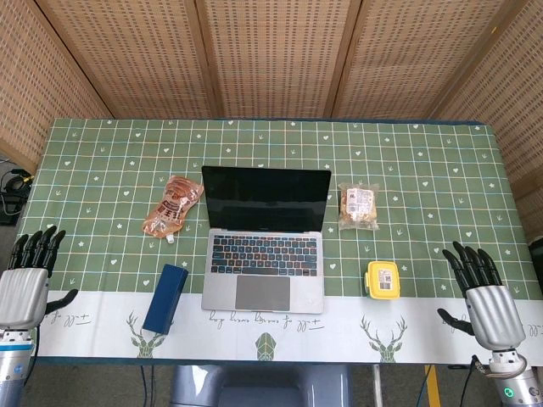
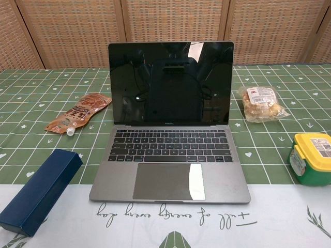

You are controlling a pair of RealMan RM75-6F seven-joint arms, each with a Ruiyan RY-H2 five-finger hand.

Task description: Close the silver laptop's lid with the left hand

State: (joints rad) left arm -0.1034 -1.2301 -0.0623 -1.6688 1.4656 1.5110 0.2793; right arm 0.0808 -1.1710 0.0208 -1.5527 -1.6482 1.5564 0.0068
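The silver laptop (image 1: 264, 254) (image 2: 169, 150) stands open in the middle of the table, its dark screen (image 1: 265, 197) (image 2: 170, 82) upright and facing me. My left hand (image 1: 27, 275) is held above the table's near left edge, fingers spread and holding nothing, far to the left of the laptop. At the near right edge my right hand (image 1: 484, 292) is held the same way, fingers apart and empty. Neither hand shows in the chest view.
A dark blue box (image 1: 165, 298) (image 2: 37, 190) lies just left of the laptop base. An orange pouch (image 1: 173, 206) (image 2: 78, 112) sits further back left. A clear snack bag (image 1: 357, 206) (image 2: 261, 103) and a yellow-lidded container (image 1: 383, 280) (image 2: 313, 158) lie to the right.
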